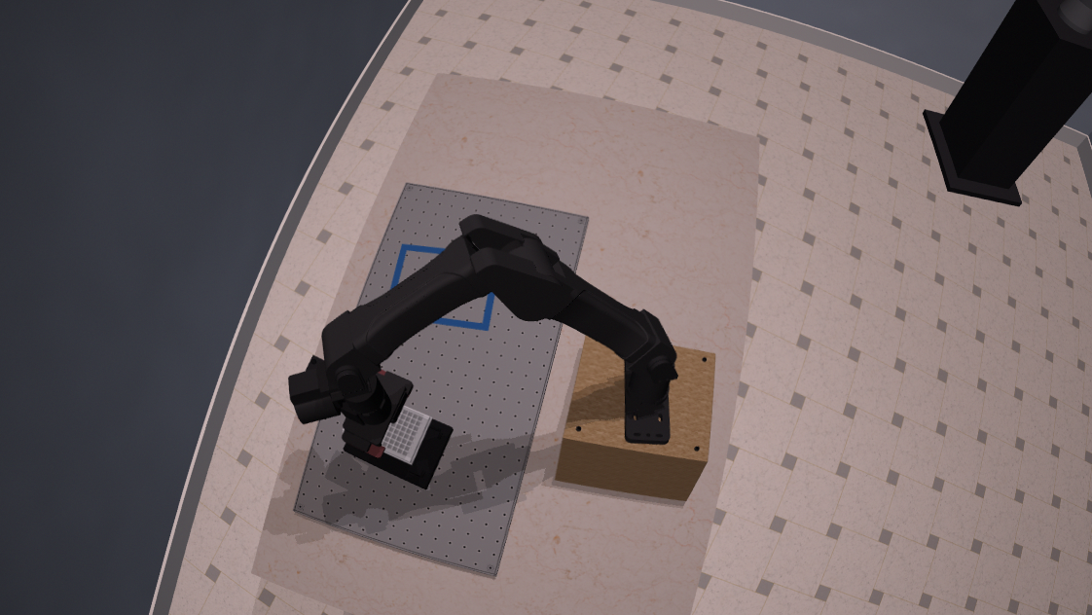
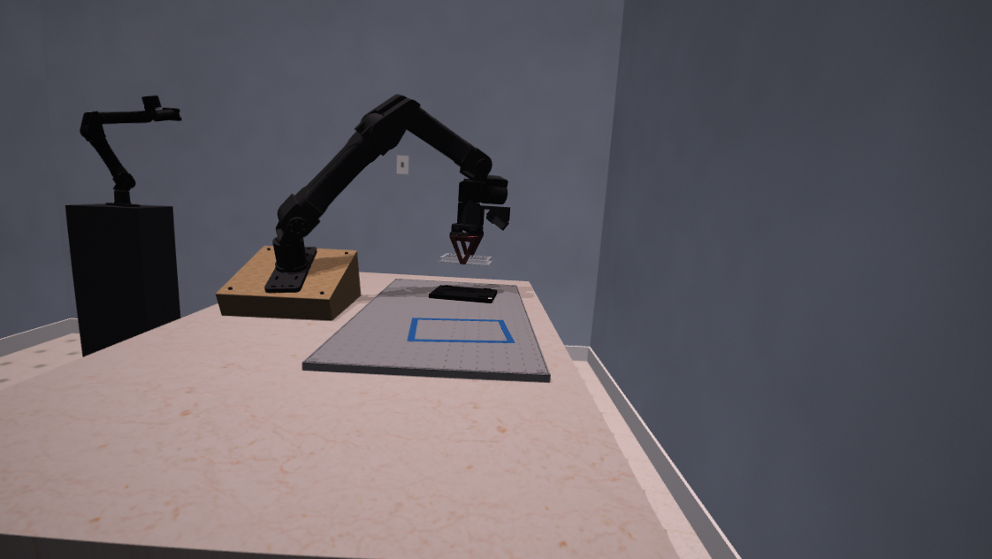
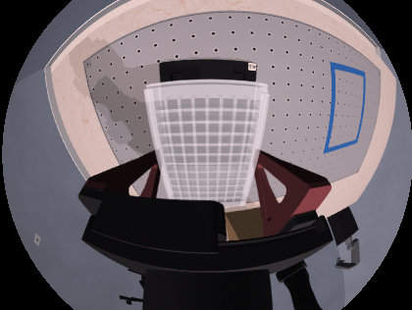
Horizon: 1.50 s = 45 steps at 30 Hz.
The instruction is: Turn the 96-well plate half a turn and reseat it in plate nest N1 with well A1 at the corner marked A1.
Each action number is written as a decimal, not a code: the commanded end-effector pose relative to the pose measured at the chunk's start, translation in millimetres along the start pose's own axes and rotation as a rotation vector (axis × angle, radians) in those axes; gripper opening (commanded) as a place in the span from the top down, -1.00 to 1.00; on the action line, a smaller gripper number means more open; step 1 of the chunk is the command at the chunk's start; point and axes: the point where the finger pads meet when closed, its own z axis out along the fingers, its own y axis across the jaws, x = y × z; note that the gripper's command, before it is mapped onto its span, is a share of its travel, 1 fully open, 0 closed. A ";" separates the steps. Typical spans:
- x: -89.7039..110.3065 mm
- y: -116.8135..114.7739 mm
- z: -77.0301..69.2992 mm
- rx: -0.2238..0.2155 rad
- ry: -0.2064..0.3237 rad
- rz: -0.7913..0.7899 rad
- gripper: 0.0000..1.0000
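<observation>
end effector [image 1: 387,443]: clamped across the 96-well plate [image 1: 405,435], held level in the air above nest N1 [image 1: 433,456] | step, as judged: lower and reseat | advice: check the cut corner faces the A1 mark, square plate edges to the locators, descend straight, release only once flat | B1 outline [image 1: 406,263]: well apart, unneeded

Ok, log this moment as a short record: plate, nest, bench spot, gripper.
plate: 96-well plate held in the air above the nest, level, wells up
nest: black plate nest N1 on the perforated deck, nothing seated in it
bench spot: blue taped outline B1, nothing on it
gripper: gripper pointing down, fingers shut on the plate's sides
</observation>
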 end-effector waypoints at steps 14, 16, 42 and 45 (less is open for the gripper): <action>-9.0 -0.7 -16.4 -0.024 -0.043 0.006 1.00; -9.4 -0.6 -16.8 -0.025 -0.044 0.006 1.00; 0.6 -0.6 27.0 0.005 -0.007 -0.009 1.00; 0.5 -2.7 36.2 0.010 0.002 -0.005 1.00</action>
